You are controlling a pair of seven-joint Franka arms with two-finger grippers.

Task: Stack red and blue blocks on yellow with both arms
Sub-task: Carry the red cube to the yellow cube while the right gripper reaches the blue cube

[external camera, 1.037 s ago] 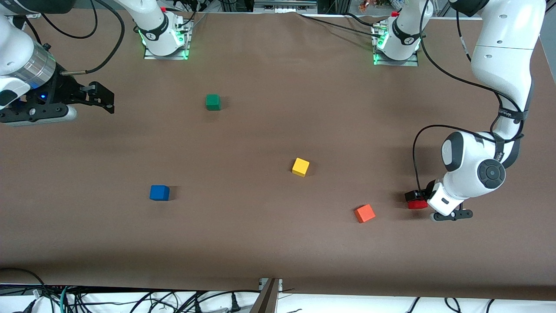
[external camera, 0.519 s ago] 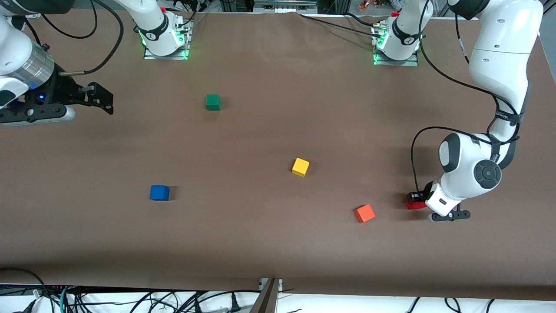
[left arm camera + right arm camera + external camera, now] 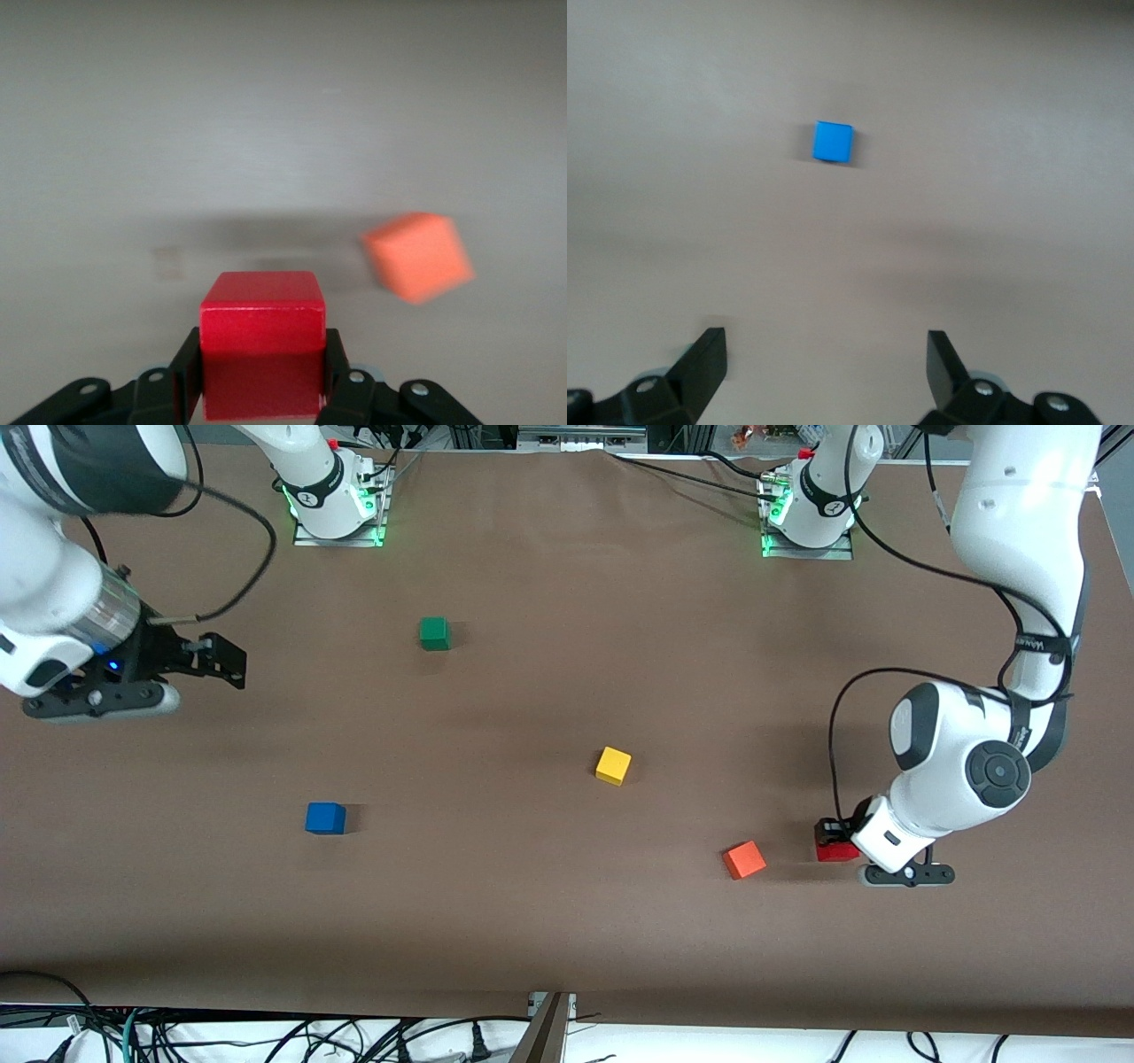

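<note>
My left gripper (image 3: 834, 840) is shut on the red block (image 3: 834, 851), held well above the table at the left arm's end; the left wrist view shows the red block (image 3: 261, 341) between its fingers (image 3: 188, 376). The yellow cube (image 3: 613, 765) sits near the table's middle. The blue block (image 3: 325, 817) sits toward the right arm's end and also shows in the right wrist view (image 3: 833, 142). My right gripper (image 3: 226, 660) is open and empty in the air over the right arm's end of the table; its fingers (image 3: 707, 354) stand wide apart.
An orange cube (image 3: 744, 859) lies on the table close beside the held red block, and shows in the left wrist view (image 3: 418, 257). A green cube (image 3: 434, 633) sits farther from the front camera than the yellow one. The brown table (image 3: 532, 921) is bare elsewhere.
My left gripper has lifted the red block and carried it toward the orange cube. My right gripper has moved down and toward the table's middle, closer to the blue block.
</note>
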